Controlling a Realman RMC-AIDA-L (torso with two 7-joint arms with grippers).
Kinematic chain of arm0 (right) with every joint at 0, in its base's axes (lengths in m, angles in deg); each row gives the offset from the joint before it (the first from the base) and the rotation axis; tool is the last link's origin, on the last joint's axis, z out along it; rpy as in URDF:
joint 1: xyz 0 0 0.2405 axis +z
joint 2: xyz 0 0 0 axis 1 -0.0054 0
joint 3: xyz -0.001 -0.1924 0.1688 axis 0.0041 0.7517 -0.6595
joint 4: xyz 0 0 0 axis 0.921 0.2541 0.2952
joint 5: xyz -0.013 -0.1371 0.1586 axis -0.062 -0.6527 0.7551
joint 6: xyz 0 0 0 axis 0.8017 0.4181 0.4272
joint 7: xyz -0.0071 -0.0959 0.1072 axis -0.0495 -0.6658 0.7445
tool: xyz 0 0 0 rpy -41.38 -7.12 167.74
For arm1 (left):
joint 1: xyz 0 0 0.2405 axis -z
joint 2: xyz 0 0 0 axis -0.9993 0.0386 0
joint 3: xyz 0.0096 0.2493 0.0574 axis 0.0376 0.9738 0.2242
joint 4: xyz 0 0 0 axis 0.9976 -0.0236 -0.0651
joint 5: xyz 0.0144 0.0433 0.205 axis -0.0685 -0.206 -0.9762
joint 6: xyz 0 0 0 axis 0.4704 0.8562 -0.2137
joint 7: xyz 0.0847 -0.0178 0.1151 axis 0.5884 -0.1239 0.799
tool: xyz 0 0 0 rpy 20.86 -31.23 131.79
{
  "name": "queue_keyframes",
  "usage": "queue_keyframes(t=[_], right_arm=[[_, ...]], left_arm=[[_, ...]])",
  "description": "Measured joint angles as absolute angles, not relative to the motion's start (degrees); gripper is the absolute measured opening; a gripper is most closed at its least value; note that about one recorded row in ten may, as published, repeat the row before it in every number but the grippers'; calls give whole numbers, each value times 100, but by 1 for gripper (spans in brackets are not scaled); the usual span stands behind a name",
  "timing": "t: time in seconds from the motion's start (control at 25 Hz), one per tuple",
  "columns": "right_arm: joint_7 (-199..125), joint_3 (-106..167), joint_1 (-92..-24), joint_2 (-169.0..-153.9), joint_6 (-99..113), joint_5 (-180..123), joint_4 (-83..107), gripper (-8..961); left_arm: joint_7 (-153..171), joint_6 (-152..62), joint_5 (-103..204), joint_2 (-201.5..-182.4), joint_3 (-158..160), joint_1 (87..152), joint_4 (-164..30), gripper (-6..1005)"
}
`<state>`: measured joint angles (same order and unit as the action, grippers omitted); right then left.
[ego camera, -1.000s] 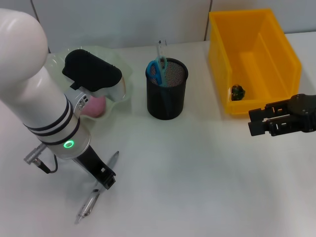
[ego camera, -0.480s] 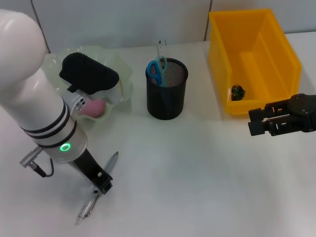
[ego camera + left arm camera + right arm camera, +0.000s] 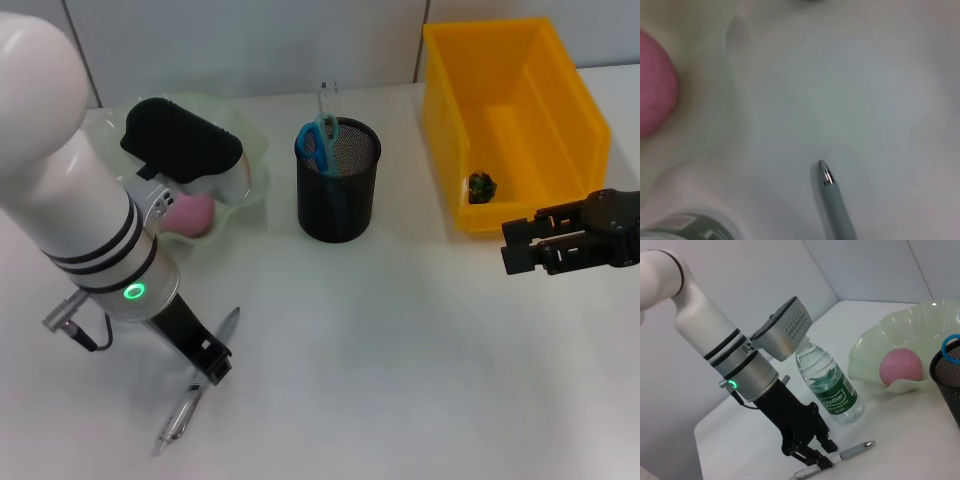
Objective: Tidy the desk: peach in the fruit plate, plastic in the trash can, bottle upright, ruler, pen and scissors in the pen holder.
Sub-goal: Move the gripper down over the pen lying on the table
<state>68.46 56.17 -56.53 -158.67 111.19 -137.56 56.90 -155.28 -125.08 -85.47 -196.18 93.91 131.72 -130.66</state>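
Observation:
A silver pen (image 3: 188, 400) lies on the white desk at the front left, also showing in the left wrist view as pen (image 3: 832, 200). My left gripper (image 3: 210, 365) is down at the pen's middle; in the right wrist view the left gripper (image 3: 812, 452) stands open with a finger on either side of the pen (image 3: 856, 450). The pink peach (image 3: 190, 212) rests in the pale green fruit plate (image 3: 245, 140). The bottle (image 3: 829, 387) stands upright beside the plate and is hidden behind my left arm in the head view. Blue scissors (image 3: 318, 140) and a clear ruler (image 3: 326, 100) stand in the black mesh pen holder (image 3: 338, 195). My right gripper (image 3: 518, 246) hovers open and empty.
The yellow trash can (image 3: 445, 120) stands at the back right with a small dark scrap (image 3: 482, 185) on its floor. My right gripper hangs just in front of its near right corner.
My left arm dipped toward the front left, then came back slightly. The pen has stayed where it was. The right arm has not moved.

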Motion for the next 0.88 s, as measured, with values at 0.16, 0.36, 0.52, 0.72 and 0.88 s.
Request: queue_keyframes(t=[0.16,0.36,0.52,0.72,0.88], right_arm=[[6848,5624,-5646,-15868,11126,-13755,5690,632],[6848,5643,-5620,-15868,11129,-13756,5690,631],[6849,5642,-5589,-15869,11130,-13756,5690,631],[6849,5635,-5575,-15880,11130,-13756,5690,631],[6848,5655,-5555,-15890,11130,-13756,5690,631]], left_arm=[[-15534,-12452,-8569,-19620,9355,13212,-13018,320],[-15536,-12444,-8575,-19622,9331,13240,-13000,318],[-15536,-12425,-8571,-19622,9329,13252,-12969,316],[-15536,-12380,-8557,-19623,9320,13267,-12885,313],[-15536,-12359,-8551,-19623,9315,13270,-12873,311]])
